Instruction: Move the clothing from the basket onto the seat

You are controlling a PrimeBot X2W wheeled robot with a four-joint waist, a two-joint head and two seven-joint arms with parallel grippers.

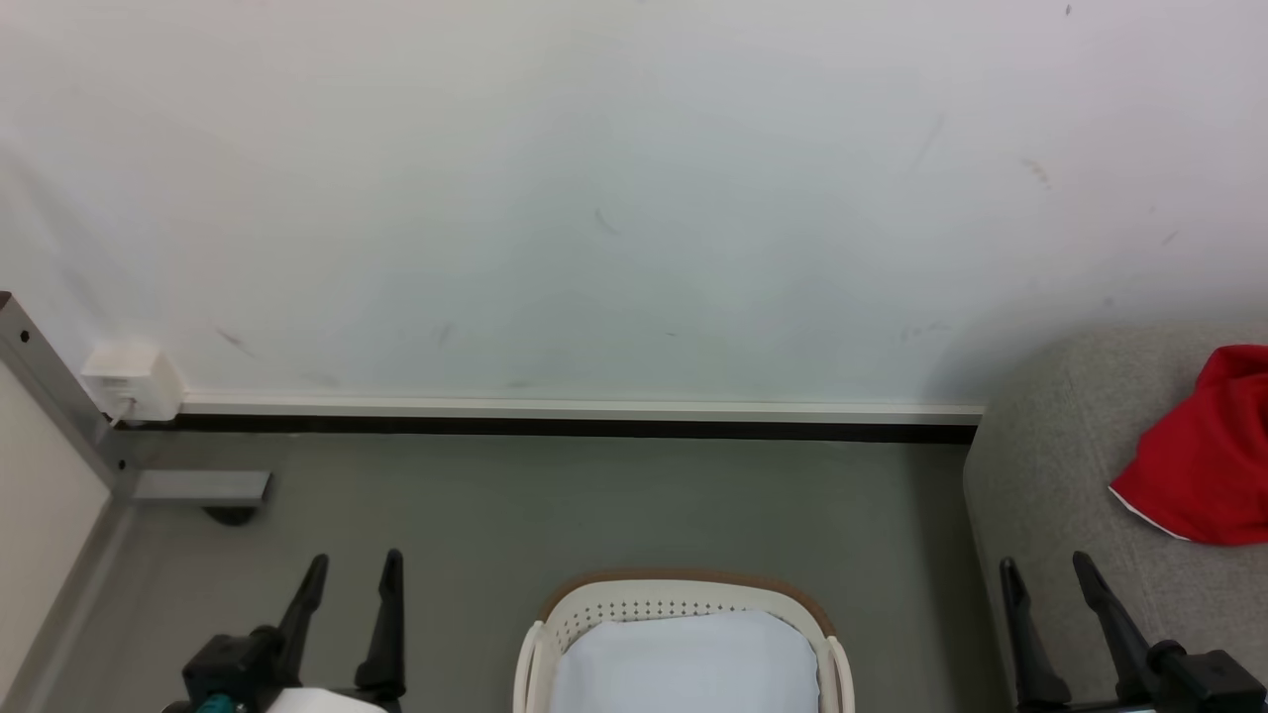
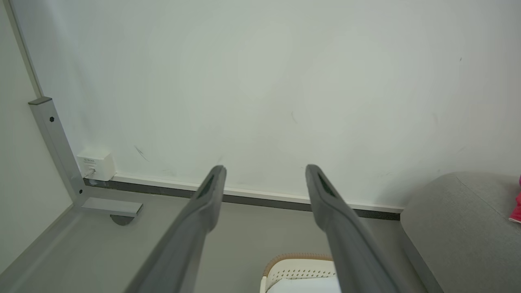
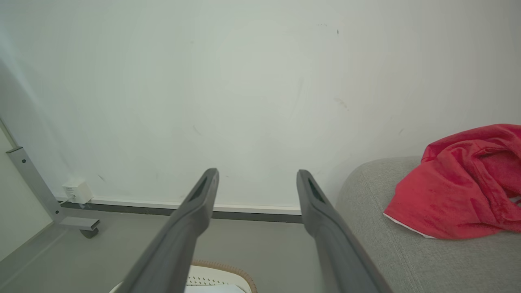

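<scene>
The red clothing [image 1: 1204, 456] lies crumpled on the light grey seat [image 1: 1060, 475] at the right, a thin white trim showing along its lower edge; the right wrist view also has the clothing [image 3: 460, 191] on the seat [image 3: 390, 228]. The white basket [image 1: 684, 594] with a brown rim stands on the floor at the bottom centre, holding a pale white-blue cloth [image 1: 688, 663]. My left gripper [image 1: 355, 564] is open at the lower left, apart from the basket. My right gripper [image 1: 1045, 564] is open at the lower right, over the seat's front edge, holding nothing.
A white wall with a dark skirting strip [image 1: 575, 428] runs behind the grey floor. A white socket box [image 1: 131, 381] sits at the wall's foot on the left, beside a grey metal frame leg with a foot [image 1: 203, 487].
</scene>
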